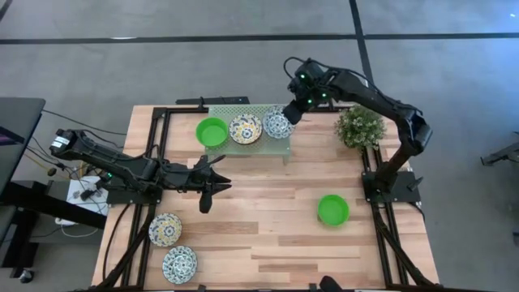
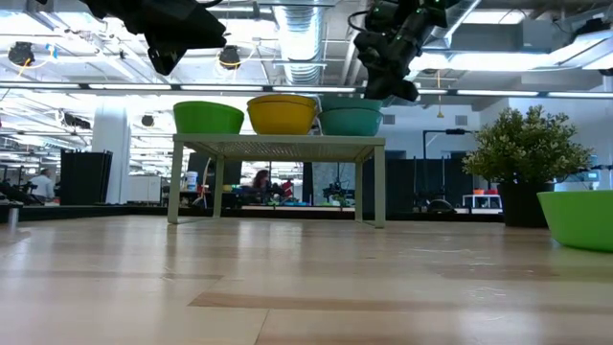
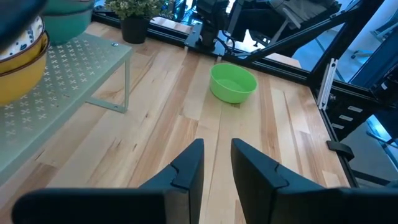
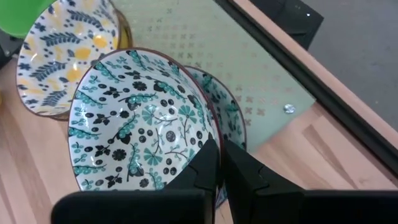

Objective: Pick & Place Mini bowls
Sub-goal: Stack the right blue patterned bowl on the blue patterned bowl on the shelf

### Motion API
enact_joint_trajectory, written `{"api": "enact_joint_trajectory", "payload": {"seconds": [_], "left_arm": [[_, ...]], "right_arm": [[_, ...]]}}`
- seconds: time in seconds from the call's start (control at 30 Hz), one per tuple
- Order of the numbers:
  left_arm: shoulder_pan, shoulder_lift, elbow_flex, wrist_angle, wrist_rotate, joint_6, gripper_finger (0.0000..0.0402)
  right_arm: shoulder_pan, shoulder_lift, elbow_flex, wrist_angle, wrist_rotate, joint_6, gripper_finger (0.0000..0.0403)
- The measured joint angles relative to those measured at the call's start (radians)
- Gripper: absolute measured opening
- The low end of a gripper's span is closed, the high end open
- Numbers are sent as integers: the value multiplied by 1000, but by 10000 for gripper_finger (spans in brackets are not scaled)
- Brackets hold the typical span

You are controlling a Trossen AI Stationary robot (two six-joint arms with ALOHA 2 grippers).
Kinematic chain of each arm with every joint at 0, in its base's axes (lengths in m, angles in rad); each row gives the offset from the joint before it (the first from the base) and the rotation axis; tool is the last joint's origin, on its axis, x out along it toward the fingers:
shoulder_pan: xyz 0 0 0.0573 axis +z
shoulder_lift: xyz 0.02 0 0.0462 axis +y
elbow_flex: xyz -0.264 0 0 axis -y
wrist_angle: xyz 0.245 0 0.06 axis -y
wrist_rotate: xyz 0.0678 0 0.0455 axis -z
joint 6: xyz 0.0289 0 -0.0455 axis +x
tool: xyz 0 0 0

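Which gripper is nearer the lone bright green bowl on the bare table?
Neither clearly. The left gripper hovers across the table from the bright green bowl; the right gripper holds a blue-patterned bowl above the rack.

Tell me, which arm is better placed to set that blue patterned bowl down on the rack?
The right. Its gripper already pinches the blue patterned bowl over the rack, while the left gripper hangs open and empty.

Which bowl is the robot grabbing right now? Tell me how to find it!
Look for the pale green mesh rack at the table's far edge, beside the potted plant. Bowls sit in a row there; take the one nearest the plant, the teal-flowered bowl, pinched at its rim by the right gripper. Its neighbours are a yellow-flowered bowl and a plain green bowl.
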Motion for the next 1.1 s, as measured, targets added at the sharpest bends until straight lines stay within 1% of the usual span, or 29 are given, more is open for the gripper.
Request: {"api": "enact_joint_trajectory", "payload": {"seconds": [0.1,0.23,0.37,0.5,0.6,0.97,1.1], "left_arm": [[0,0,0,0,0,0,81],[0,0,0,0,0,0,81],[0,0,0,0,0,0,81],[0,0,0,0,0,-1,81],[0,0,0,0,0,-3,81],[0,0,0,0,0,-3,81],[0,0,0,0,0,-3,81]], "right_arm": [[0,-2,0,-8,-1,0,15],[1,-6,0,-25,-3,-50,24],[1,3,0,-41,-2,-52,31],[2,15,-1,-35,5,-56,36],[2,13,-1,-20,9,-100,39],[3,13,-1,-12,12,-106,56],[5,13,-1,-40,28,-190,57]]}}
